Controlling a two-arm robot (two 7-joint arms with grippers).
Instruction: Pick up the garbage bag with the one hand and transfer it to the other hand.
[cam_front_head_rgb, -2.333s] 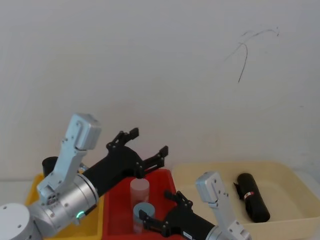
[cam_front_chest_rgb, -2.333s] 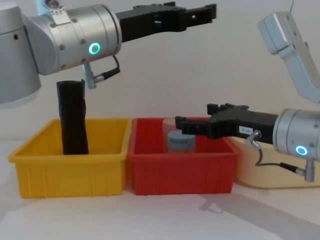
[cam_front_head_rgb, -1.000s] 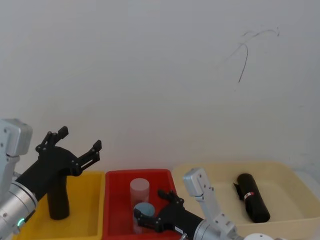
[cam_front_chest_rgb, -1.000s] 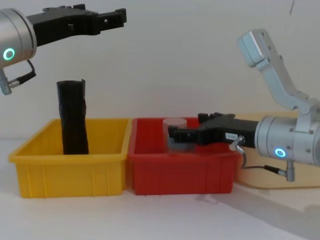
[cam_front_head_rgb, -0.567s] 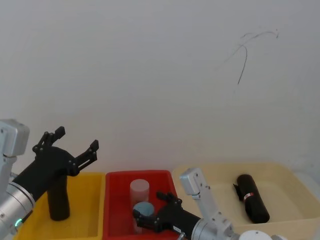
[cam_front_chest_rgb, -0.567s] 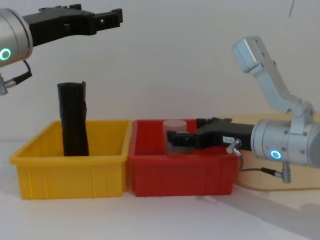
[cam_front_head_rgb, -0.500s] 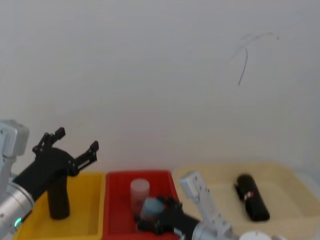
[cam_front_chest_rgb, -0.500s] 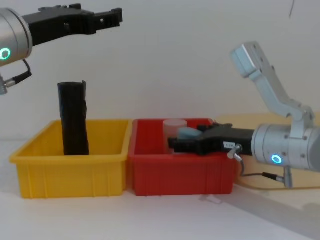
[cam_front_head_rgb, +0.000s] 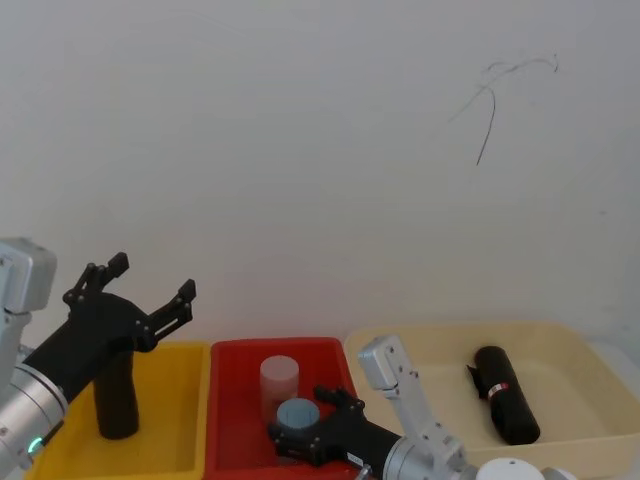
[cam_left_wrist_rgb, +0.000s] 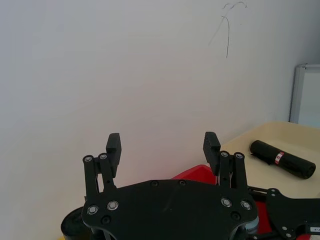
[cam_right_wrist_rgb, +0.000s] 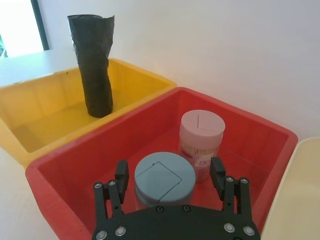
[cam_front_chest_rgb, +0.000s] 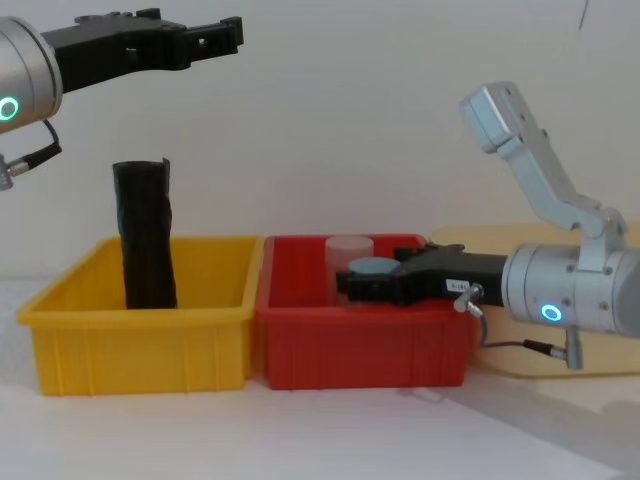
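Observation:
The garbage bag (cam_front_head_rgb: 503, 395), a smooth black roll with a red-and-white band, lies in the beige tray (cam_front_head_rgb: 590, 345) on the right; the left wrist view shows the garbage bag (cam_left_wrist_rgb: 281, 159) far off. My right gripper (cam_front_head_rgb: 300, 416) reaches low into the red bin (cam_front_head_rgb: 226, 420), nowhere near the bag. It is open, with a grey-blue capped jar (cam_right_wrist_rgb: 164, 177) between its fingers and gaps on both sides. My left gripper (cam_front_head_rgb: 152, 278) hangs open and holds nothing, high over the yellow bin (cam_front_chest_rgb: 140, 345).
A taller crinkled black roll (cam_front_chest_rgb: 146, 235) stands upright in the yellow bin. A pale pink jar (cam_right_wrist_rgb: 201, 137) stands in the red bin just behind the grey-blue one. The three containers sit side by side against a white wall.
My left arm swung from above the red bin to above the yellow bin. The right gripper slid further into the red bin, and the grey-blue jar shifted between its fingers.

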